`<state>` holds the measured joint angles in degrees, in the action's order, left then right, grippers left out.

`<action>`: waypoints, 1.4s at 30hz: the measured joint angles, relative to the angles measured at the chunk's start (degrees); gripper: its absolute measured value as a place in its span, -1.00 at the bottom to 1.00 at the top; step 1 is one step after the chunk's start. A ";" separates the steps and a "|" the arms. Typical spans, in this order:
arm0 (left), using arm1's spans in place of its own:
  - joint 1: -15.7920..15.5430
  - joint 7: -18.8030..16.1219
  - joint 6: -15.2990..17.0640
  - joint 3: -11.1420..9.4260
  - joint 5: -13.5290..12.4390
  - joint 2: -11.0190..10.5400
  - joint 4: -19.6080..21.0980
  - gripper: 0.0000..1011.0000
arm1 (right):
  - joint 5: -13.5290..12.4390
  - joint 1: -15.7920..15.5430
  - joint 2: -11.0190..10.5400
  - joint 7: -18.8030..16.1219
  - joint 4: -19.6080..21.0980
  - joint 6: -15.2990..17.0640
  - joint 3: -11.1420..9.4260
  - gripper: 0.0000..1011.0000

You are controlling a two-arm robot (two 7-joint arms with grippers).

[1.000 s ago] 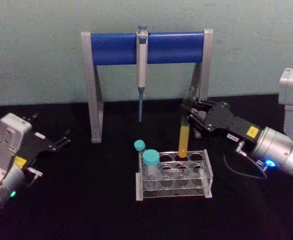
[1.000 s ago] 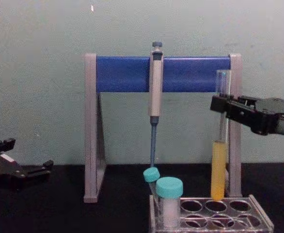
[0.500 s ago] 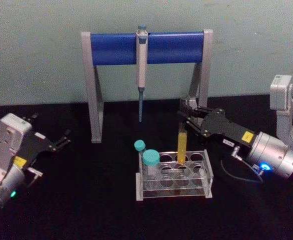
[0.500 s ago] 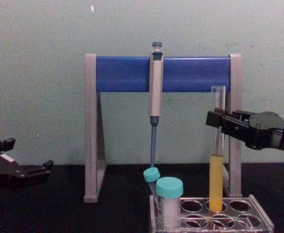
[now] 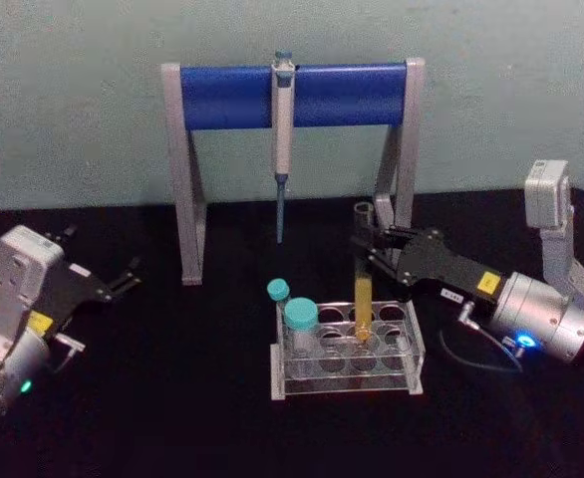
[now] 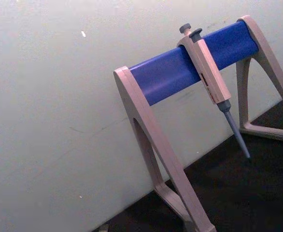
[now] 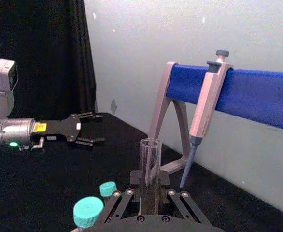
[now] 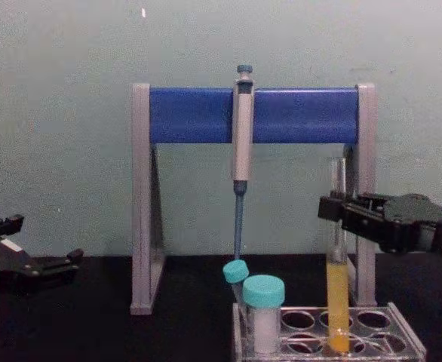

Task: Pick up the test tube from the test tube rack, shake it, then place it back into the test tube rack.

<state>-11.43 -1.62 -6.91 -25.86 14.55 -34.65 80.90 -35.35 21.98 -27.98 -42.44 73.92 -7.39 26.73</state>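
— The test tube [image 5: 363,299]: where is it?
— In the head view it stands in my right gripper [image 5: 364,245]. My fingers pinch its clear upper part, with the yellow liquid below them. Its round end is down in a hole of the rack [image 5: 415,351], which sits on the tabletop [image 5: 172,398] a little right of the middle, toward the front edge. I'd say it is the third hole from the left, but I cannot tell which row. My left gripper [image 5: 125,279] is parked near the left edge, fingers spread, holding nothing.
— And the left wrist view?
— The pipette [image 6: 208,72] hangs on its stand [image 6: 148,121] by the back edge.
— The right wrist view?
— The tube [image 7: 150,166] rises straight up from between my fingers [image 7: 121,194], open mouth on top. Two capped tubes [image 7: 88,210] stand just beside it, and the left gripper [image 7: 86,128] is well apart.
— The chest view?
— The tube [image 8: 338,302] is upright, long axis vertical, its bottom inside the rack [image 8: 402,341]. My right gripper [image 8: 334,211] reaches it from the right edge's side.
— What does the next move turn on?
— I judge the tube not yet seated. It lies squarely between my fingers, so I should keep hold and lower it further into the rack before I spread them, or I may tip it.
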 joint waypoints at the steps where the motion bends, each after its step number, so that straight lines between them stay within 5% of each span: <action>1: 0.00 0.00 0.00 0.00 0.00 0.00 0.00 0.98 | 0.02 0.03 0.01 -0.04 -0.12 0.03 0.05 -0.54; 42: 0.00 0.00 0.00 0.00 0.00 0.00 0.00 0.98 | 1.65 1.26 1.00 -0.45 -3.31 1.51 1.59 -0.54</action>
<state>-11.43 -1.62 -6.91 -25.86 14.55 -34.65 80.90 -33.70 23.24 -26.97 -42.89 70.61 -5.88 28.32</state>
